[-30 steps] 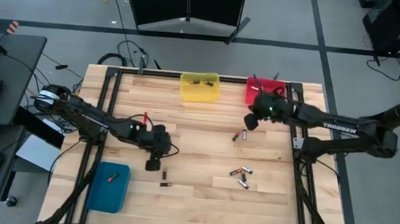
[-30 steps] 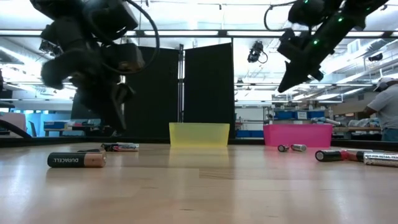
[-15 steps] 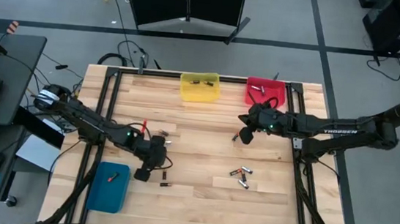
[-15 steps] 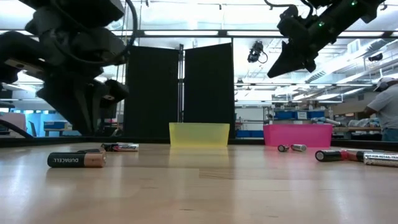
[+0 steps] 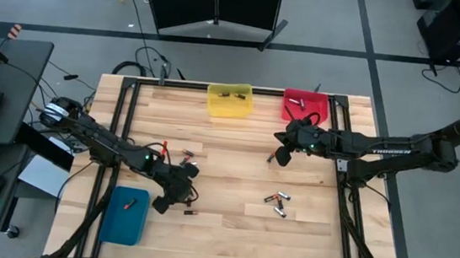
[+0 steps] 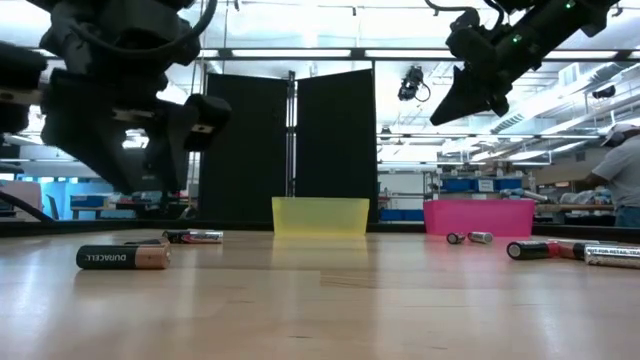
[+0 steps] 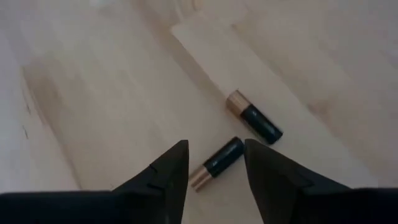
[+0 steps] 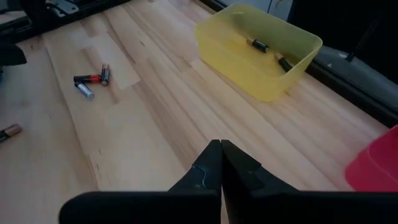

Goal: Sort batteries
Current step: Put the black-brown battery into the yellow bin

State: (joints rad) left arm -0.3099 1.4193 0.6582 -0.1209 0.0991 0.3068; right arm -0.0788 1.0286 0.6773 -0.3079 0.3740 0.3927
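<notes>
The left gripper [image 7: 214, 165] hangs with jaws apart over 2 black batteries [image 7: 217, 163] near the blue bin [image 5: 124, 215]; it should drop straight and straddle the nearer one. The right gripper [image 8: 221, 163], jaws shut and empty, hovers mid-worktop [image 5: 227, 158] with open wood around.

the left tool [image 5: 171, 200] moved down in the high view toward the two black batteries [image 7: 241, 144], and its fingers [image 7: 166, 176] spread apart, one cell showing in the gap. the right tool [image 5: 281, 157] swung from beside the red bin [image 5: 322, 117] down toward frame centre, then stopped.
</notes>
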